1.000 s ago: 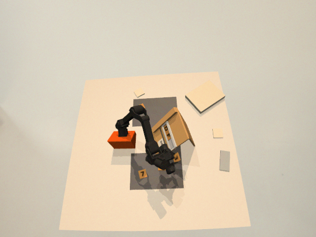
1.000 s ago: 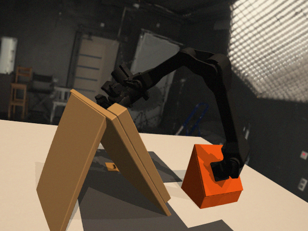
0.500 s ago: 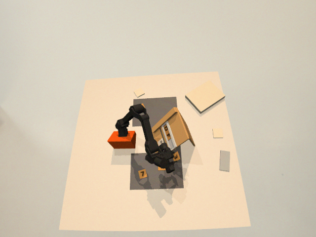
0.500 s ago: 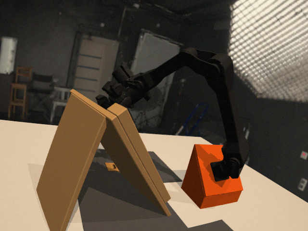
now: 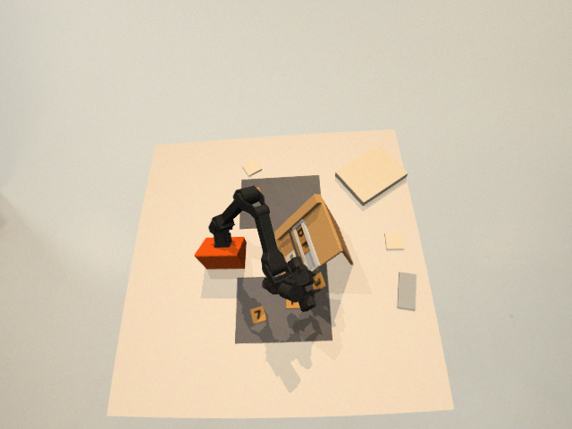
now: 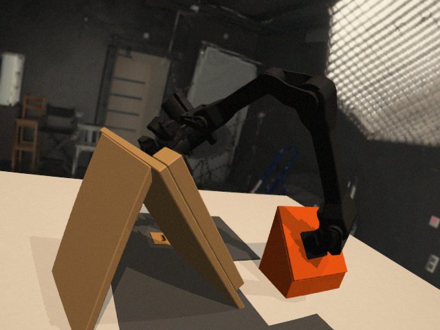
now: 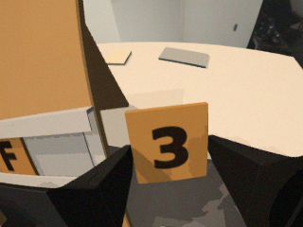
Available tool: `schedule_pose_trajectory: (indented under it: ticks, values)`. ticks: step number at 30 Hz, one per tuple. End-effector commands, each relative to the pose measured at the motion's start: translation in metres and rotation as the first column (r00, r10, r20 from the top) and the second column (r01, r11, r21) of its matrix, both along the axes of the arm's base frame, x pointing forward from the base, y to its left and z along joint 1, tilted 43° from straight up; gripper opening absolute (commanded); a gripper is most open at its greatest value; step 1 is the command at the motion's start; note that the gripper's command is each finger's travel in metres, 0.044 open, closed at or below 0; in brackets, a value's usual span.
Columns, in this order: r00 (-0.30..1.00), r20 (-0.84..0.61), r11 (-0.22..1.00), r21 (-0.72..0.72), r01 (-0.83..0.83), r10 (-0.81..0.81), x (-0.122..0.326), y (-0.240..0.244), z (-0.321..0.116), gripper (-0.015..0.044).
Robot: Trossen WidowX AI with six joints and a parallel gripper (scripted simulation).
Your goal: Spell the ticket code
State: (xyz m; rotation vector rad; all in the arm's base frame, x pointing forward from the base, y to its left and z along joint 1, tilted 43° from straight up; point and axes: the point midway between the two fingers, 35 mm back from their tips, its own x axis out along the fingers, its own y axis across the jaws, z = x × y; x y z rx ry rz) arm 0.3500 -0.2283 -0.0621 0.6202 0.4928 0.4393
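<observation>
My gripper (image 7: 169, 146) is shut on the orange 3 tile (image 5: 317, 281) (image 7: 168, 165), which faces the wrist camera upright. The tile is held off the mat, to the right of the rail's open end and apart from it. The white rail (image 5: 312, 251) (image 7: 47, 124) on the sloped board (image 5: 333, 231) (image 6: 102, 220) (image 7: 43, 57) holds an F tile (image 5: 304, 245) (image 7: 9, 155) and, left of it, a tile (image 5: 300, 231) that looks like D. Free channel shows right of the F. The white ticket (image 5: 290, 256) is partly hidden by the arm; its print is unreadable.
A 7 tile (image 5: 257, 314) and a partly hidden tile (image 5: 290, 304) lie on the near dark mat (image 5: 247, 334). Another tile (image 5: 259, 189) shows behind the arm. A grey slab (image 5: 406, 290) (image 7: 185, 58), cream squares and a large cream block (image 5: 372, 172) lie around the counter.
</observation>
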Motion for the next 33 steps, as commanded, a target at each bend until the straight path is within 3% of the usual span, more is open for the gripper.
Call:
schedule_pose_trajectory:
  ticks: [1, 33]
  values:
    - [1.0, 0.002, 1.0, 0.0, 0.001, -0.001, 0.0, 0.001, 0.002, 0.0]
    - [1.0, 0.001, 1.0, 0.001, 0.001, -0.001, -0.004, 0.013, 0.012, 0.0]
